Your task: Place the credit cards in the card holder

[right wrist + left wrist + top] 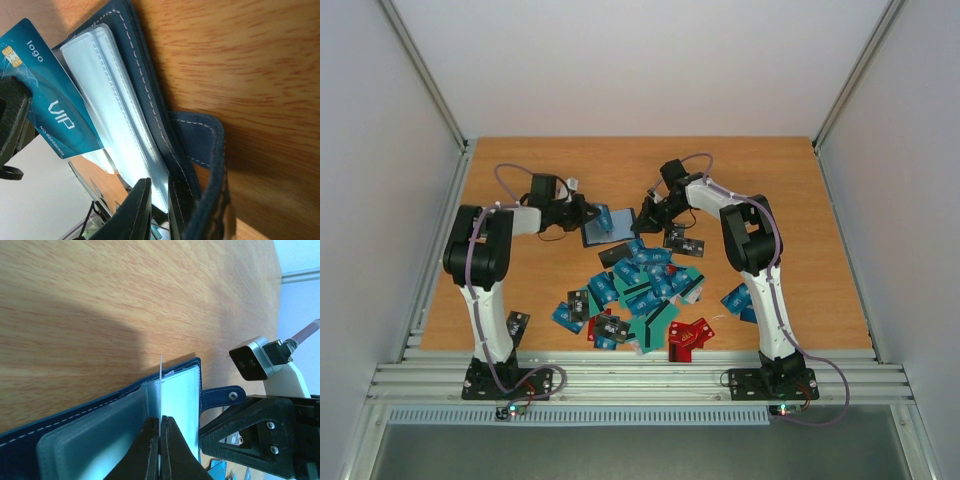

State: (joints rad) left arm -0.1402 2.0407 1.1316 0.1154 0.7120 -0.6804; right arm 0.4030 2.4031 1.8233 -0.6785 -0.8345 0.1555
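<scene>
Navy outside with pale stitching and grey-blue within, the holder point(604, 236) lies opened out on the desk point(800, 220), at the middle of the far half between the two arms. It carries a stack of clear sleeves point(117, 115) and a navy strap point(220, 396) with a snap.

Counted: one holder, two pincers, one card point(52, 107) in the air, and a heap of loose cards point(645, 275) nearer the arm bases (too overlapped for an exact count, well over a dozen). They are mostly blue and teal, with some black and a few red at the near edge. One dark card point(517, 323) lies alone by the left arm.

In the overhead view the open holder's longer side runs roughly left to right, with the strap end toward the right arm. The held card is blue, printed "VIP" and "logo". Its long axis runs across the left pincer point(160, 421), one long edge at the pincer and far corner over the sleeves.

That pincer is squeezed tight on the card. The right pincer point(159, 200) is nearly closed, pinching the holder at its strap side.
</scene>
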